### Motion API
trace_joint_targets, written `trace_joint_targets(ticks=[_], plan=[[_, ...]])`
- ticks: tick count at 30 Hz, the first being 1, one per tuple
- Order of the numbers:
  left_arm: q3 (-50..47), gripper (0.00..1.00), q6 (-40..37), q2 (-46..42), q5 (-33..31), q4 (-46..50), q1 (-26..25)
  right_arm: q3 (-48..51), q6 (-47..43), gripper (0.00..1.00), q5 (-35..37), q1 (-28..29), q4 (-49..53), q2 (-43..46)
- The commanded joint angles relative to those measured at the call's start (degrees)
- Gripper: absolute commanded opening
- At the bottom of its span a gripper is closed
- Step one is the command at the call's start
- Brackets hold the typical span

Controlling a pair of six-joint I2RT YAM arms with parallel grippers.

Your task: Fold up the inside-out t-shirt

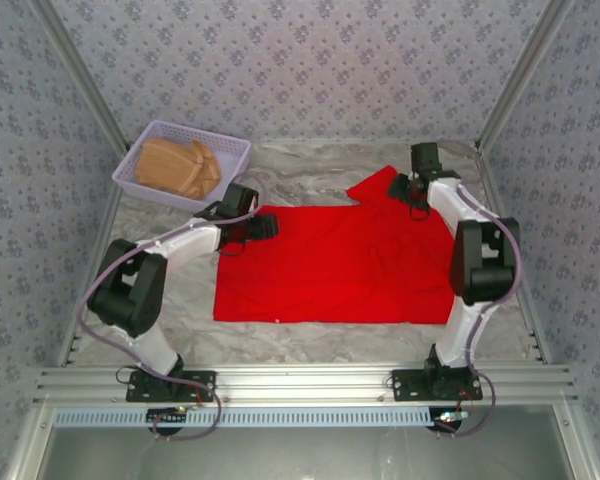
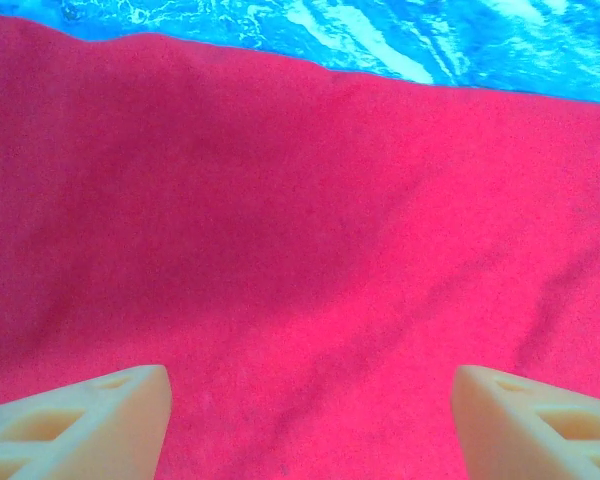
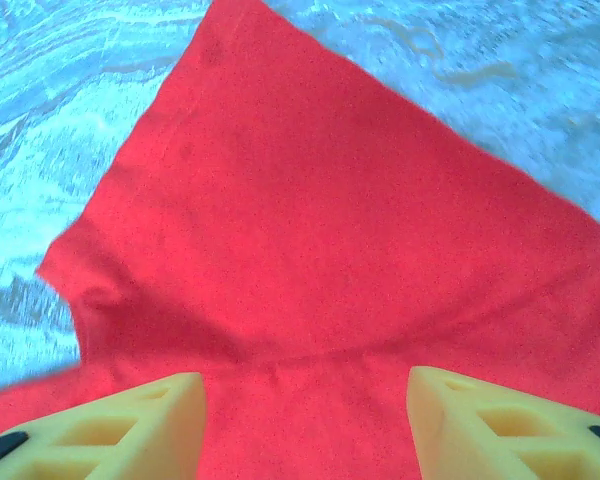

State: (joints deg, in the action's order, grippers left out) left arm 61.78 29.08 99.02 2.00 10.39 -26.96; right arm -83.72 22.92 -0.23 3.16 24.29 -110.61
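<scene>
A: Fold status?
B: I see the t-shirt point(image 1: 340, 265) flat, just right of the basket point(image 1: 202, 132). No fold made yet. My left gripper point(image 2: 310, 385) and right gripper point(image 3: 305, 385) are both spread, pinching nothing.

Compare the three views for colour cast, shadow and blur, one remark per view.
Top external: even, soft light, the t-shirt true red on a grey-beige table. Left wrist: table tinted blue, cloth pinkish, a broad soft shadow across its middle. Right wrist: same blue cast, table blurred at the upper right.
</scene>
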Motion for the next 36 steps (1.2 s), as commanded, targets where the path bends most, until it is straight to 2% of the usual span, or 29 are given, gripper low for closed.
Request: trace_joint_targets(ticks=[1, 9, 17, 21, 26, 36], plan=[[2.5, 0.74, -3.2, 3.1, 0.9, 2.3, 0.2, -5.8, 0.0, 0.56, -0.6, -1.1, 7.7, -7.2], [-1.5, 0.74, -3.8, 4.1, 1.2, 2.8, 0.7, -4.6, -1.5, 0.54, -2.5, -2.3, 9.9, -10.9], [-11.2, 0.74, -1.6, 0.5, 3.4, 0.2, -0.5, 3.0, -2.8, 0.54, -1.0, -6.3, 11.2, -6.7], [-9.4, 0.73, -1.0, -0.5, 5.3, 0.1, -1.8, 3.4, -3.5, 0.55, -1.3, -7.5, 7.8, -4.2], [-3.1, 0.74, -2.3, 0.5, 4.5, 1.6, -2.0, -2.4, -4.6, 0.57, -0.6, -6.2, 2.2, -5.9], [-0.5, 0.74, -3.9, 0.1, 3.2, 3.5, -1.9, -21.4, -3.4, 0.54, 1.1, -4.2, 7.8, -19.5]])
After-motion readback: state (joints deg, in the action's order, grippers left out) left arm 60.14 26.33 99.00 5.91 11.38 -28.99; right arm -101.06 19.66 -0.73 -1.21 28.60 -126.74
